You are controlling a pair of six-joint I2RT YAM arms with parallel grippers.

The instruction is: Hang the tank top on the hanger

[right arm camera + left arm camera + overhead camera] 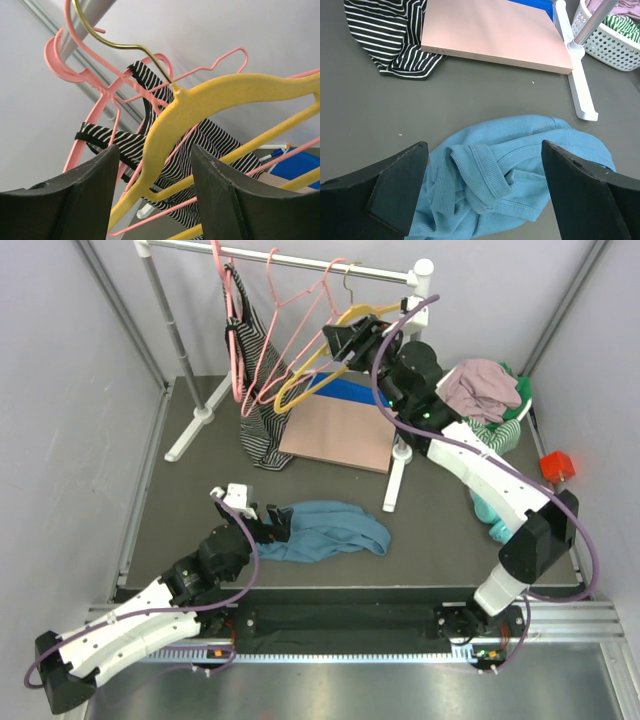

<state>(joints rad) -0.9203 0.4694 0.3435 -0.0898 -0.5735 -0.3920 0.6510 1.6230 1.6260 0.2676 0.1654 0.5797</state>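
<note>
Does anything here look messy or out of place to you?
Yes. The blue tank top lies crumpled in a heap on the table instead of hanging, and the yellow hanger sits tilted among the pink hangers at the rail. The striped garment droops down to the table.

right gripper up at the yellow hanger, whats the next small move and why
Probably close the right gripper on the hanger: its shoulder runs between the open fingers with gaps on both sides, and its hook hangs over the rail, so it likely needs a grip before lifting off.
</note>
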